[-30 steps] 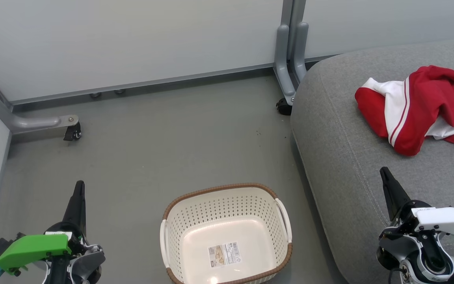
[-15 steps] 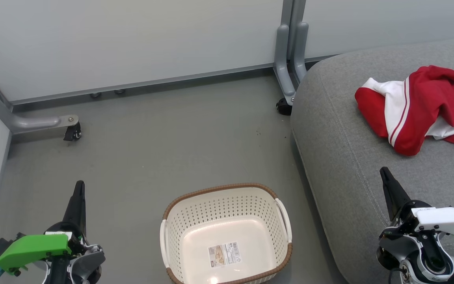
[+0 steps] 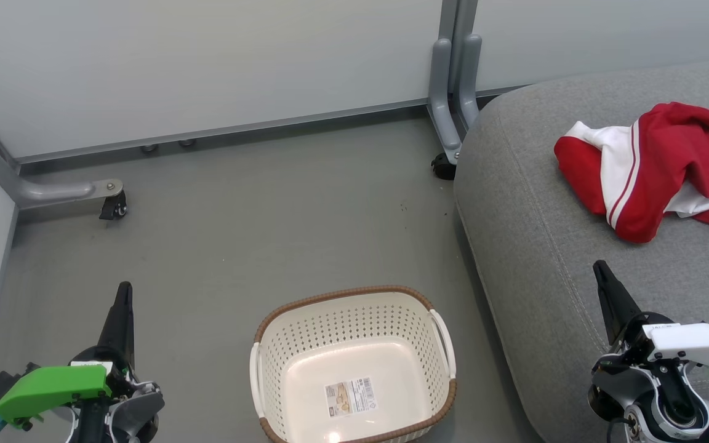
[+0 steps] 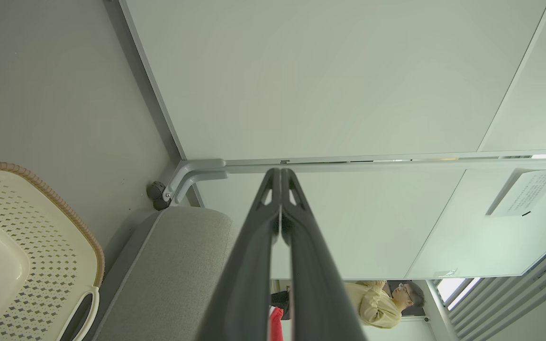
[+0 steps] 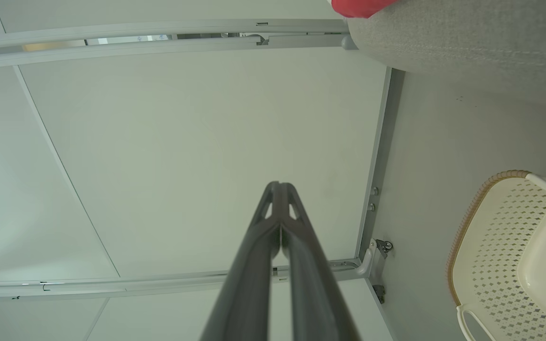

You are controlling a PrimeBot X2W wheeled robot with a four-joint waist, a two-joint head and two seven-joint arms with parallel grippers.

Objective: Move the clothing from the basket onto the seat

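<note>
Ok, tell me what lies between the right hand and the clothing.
In the head view, the stretch between the right hand and the clothing is bare: just the grey fabric of the seat, with nothing lying on it there.

Clothing (image 3: pixel 656 169): red, white panels, striped trim. Basket (image 3: pixel 354 320): cream, perforated, brown woven rim. Seat (image 3: pixel 551 258) beside basket: grey.

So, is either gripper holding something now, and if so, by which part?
Nothing is held. The left gripper and the right gripper are both shut with nothing between their fingers. The clothing lies on the seat.
</note>
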